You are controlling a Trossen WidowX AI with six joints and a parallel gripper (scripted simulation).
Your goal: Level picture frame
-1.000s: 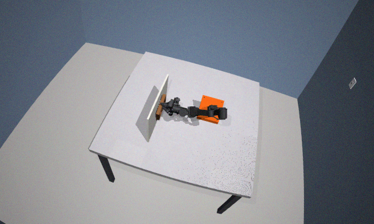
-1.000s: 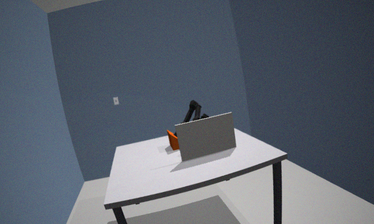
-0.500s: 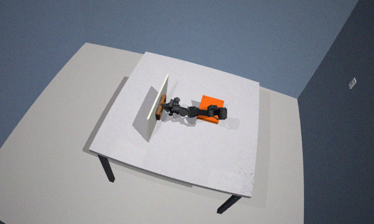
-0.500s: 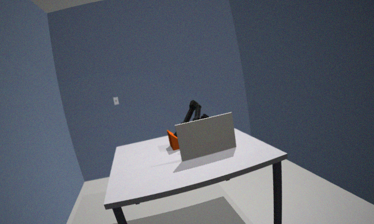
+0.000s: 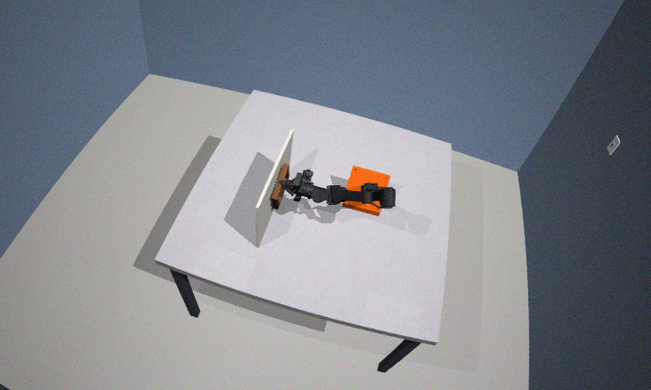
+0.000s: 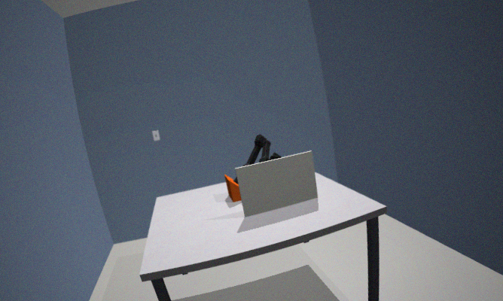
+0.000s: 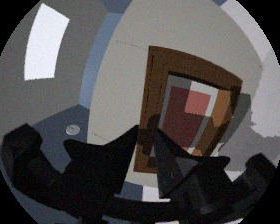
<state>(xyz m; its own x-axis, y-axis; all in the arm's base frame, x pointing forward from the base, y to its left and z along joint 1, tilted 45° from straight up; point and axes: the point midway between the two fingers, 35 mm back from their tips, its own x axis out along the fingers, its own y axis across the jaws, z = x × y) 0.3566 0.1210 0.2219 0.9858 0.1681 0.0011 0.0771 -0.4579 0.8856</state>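
The picture frame (image 5: 284, 175) (image 7: 191, 59) is brown, with a red, grey and orange picture. It is at the front face of the upright pale panel (image 5: 260, 226) (image 6: 278, 184) (image 7: 116, 75). My gripper (image 5: 282, 183) (image 7: 145, 128) is shut on one bar of the frame, the bar at the left in the wrist view, which is its upper one. The fingertips cover part of that bar. The wall screw and the notched strip are hidden behind the frame. In the exterior view the panel hides the frame and the fingers. I cannot tell the frame's exact tilt from these views.
An orange plate (image 5: 369, 175) (image 6: 233, 190) is at the arm's base on the white table (image 5: 321, 273) (image 6: 195, 233). The arm (image 5: 342, 194) (image 6: 260, 141) reaches from there to the panel's front. Shadows lie around the panel.
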